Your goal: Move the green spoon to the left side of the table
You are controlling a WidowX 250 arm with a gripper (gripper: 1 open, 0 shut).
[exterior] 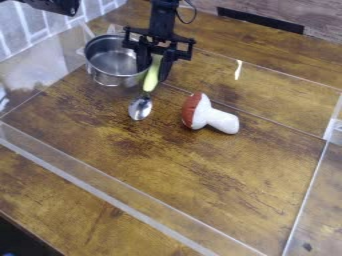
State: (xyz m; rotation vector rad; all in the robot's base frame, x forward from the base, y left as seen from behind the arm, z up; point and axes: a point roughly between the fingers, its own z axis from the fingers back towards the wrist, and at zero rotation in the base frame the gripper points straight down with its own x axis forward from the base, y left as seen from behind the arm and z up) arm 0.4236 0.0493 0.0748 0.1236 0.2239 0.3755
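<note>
Carrying the spoon (140,106) leftward turns on how it hangs from the claw (159,57): the claw is closed on the upper end of the handle, and the bowl points away from it, down the view and a little to the left. The long axis therefore runs mostly up and down the view, slanting slightly, so a sideways move would sweep the spoon almost broadside.

The spoon is toward the far edge of the desk (201,190), left of the middle. Right beside the handle, on its left, is the pot (116,60); whether they touch I cannot tell, nor whether the bowl rests on the wood. The mushroom (210,115) lies to the right of the bowl, apart from it and out of the way.

Going straight left from here would probably push the handle into the pot. The better path looks to be toward the near edge first, until the handle is past the pot, then left. Bare wood lies that way, between the bowl and the clear wall (83,172) slanting along the left edge, with room to set the spoon down short of that wall.
</note>
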